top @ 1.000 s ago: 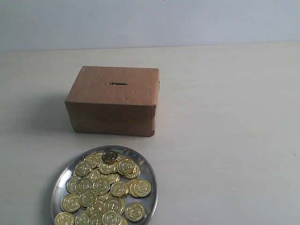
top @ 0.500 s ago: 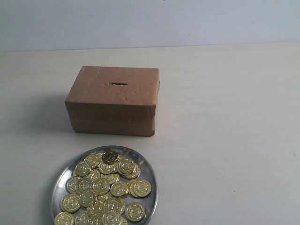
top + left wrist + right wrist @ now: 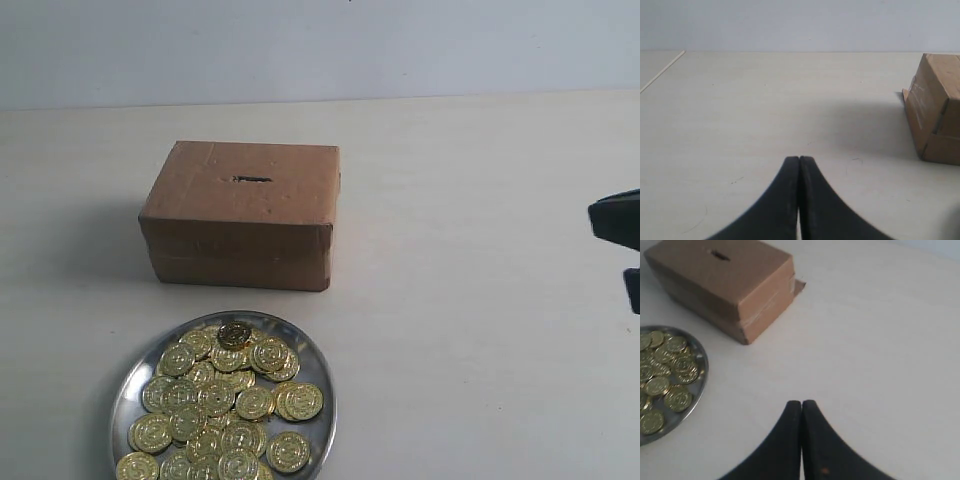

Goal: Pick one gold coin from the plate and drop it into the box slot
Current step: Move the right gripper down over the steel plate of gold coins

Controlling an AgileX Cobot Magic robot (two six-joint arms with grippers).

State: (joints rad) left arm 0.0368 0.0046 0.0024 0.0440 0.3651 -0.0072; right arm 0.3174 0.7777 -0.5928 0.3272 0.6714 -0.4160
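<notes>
A brown cardboard box (image 3: 240,212) stands mid-table with a dark slot (image 3: 252,180) in its top face. In front of it lies the round silver plate (image 3: 128,378), heaped with several gold coins (image 3: 222,398). The right wrist view shows the box (image 3: 725,282), its slot (image 3: 719,255), the plate (image 3: 697,390) and coins (image 3: 667,372); my right gripper (image 3: 801,403) is shut and empty, well off to the side of both. Black parts of the right arm (image 3: 618,222) show at the exterior view's right edge. My left gripper (image 3: 799,159) is shut, empty, over bare table beside the box (image 3: 936,110).
The pale table (image 3: 480,330) stretches wide on the right of the box and plate. A light wall (image 3: 320,45) rises behind the table's far edge. One table edge (image 3: 660,74) shows in the left wrist view.
Black parts of the right arm have come into the exterior view at its right edge. Box, plate and coins have not moved.
</notes>
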